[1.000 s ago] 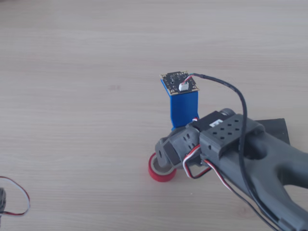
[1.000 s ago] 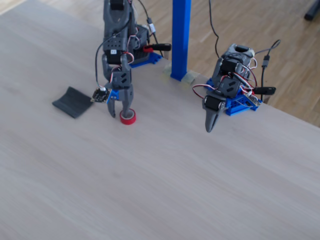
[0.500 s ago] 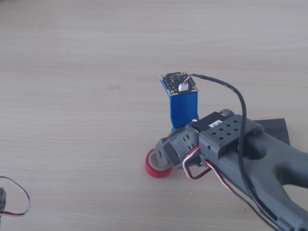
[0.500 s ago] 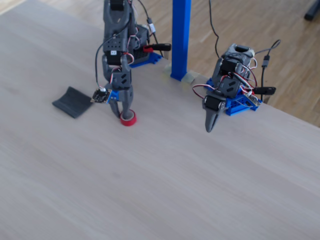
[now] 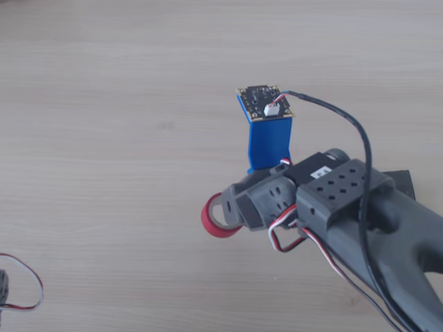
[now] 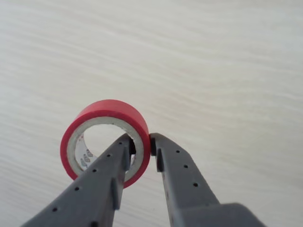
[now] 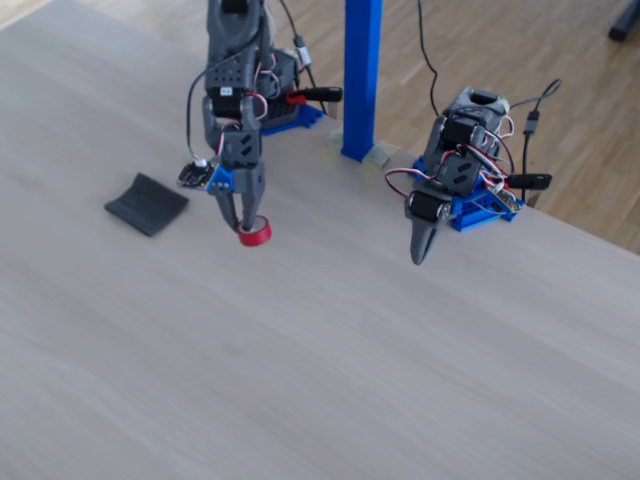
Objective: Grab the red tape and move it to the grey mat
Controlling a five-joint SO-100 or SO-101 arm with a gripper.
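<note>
The red tape [image 6: 105,112] is a small roll with a whitish core. My gripper [image 6: 140,144] is shut on its wall, one finger inside the ring and the other outside. In the fixed view the red tape [image 7: 254,233] hangs just above the wooden table under the gripper [image 7: 246,221]. In the other view the red tape [image 5: 213,223] hangs slightly tilted at the gripper's tip. The grey mat [image 7: 146,204] lies flat to the left of the gripper in the fixed view. In the other view only a corner of the grey mat [image 5: 403,181] shows behind the arm.
A second arm [image 7: 452,175] stands at the table's far right edge, its gripper pointing down. A blue post [image 7: 361,75] rises behind and between the two arms. A thin red wire loop [image 5: 26,283] lies at the other view's lower left.
The gripper has closed on the tape and lifted it off the table, and the roll has tipped slightly from flat. The arm has shifted slightly toward the mat.
</note>
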